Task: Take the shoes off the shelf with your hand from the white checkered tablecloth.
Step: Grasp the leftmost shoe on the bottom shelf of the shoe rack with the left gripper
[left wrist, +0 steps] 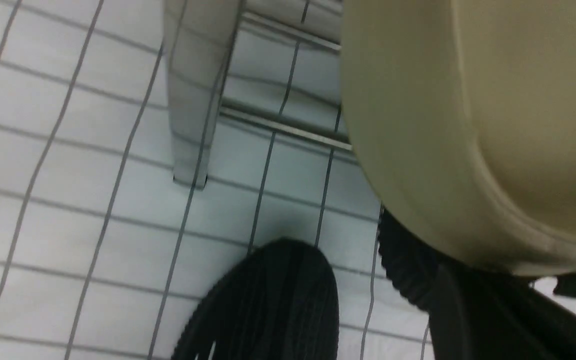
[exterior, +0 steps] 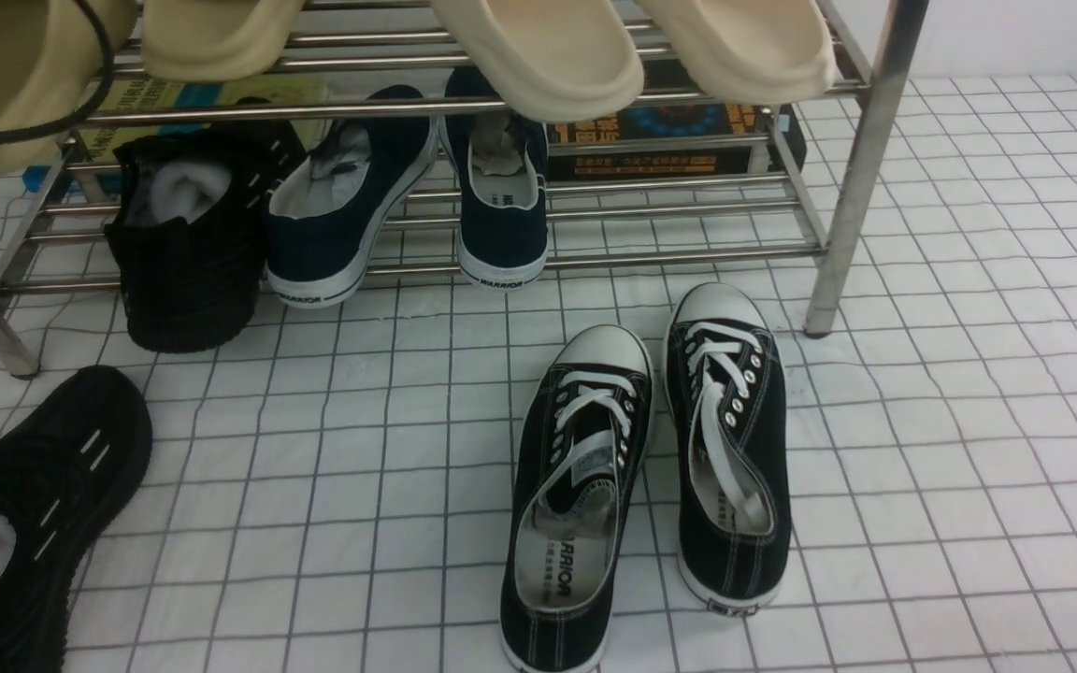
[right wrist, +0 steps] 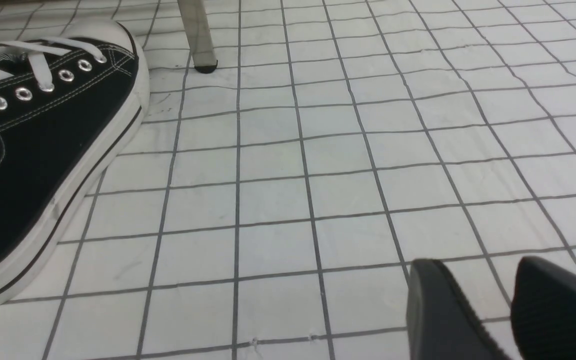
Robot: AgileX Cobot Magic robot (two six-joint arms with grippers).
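Note:
One black knit shoe [exterior: 185, 245] stands on the shelf's [exterior: 861, 187] bottom tier at the left, heel toward me, white stuffing showing. Its mate [exterior: 38, 500] lies on the white checkered tablecloth [exterior: 969, 421] at the lower left. In the left wrist view the mate's toe [left wrist: 278, 300] lies on the cloth below the shelf leg [left wrist: 193, 90], and the other shoe's ribbed sole [left wrist: 408, 260] sits beside my left gripper [left wrist: 473, 310]. That gripper is shut, and I see nothing held in it. My right gripper [right wrist: 473, 270] is open over bare cloth.
Beige slippers [exterior: 538, 56] fill the upper tier, and one [left wrist: 468, 125] looms close over the left gripper. Navy white-soled slip-ons [exterior: 501, 187] and books [exterior: 669, 140] sit on the lower tiers. A pair of black canvas sneakers [exterior: 651, 467] stands mid-cloth, one [right wrist: 43, 150] left of the right gripper.

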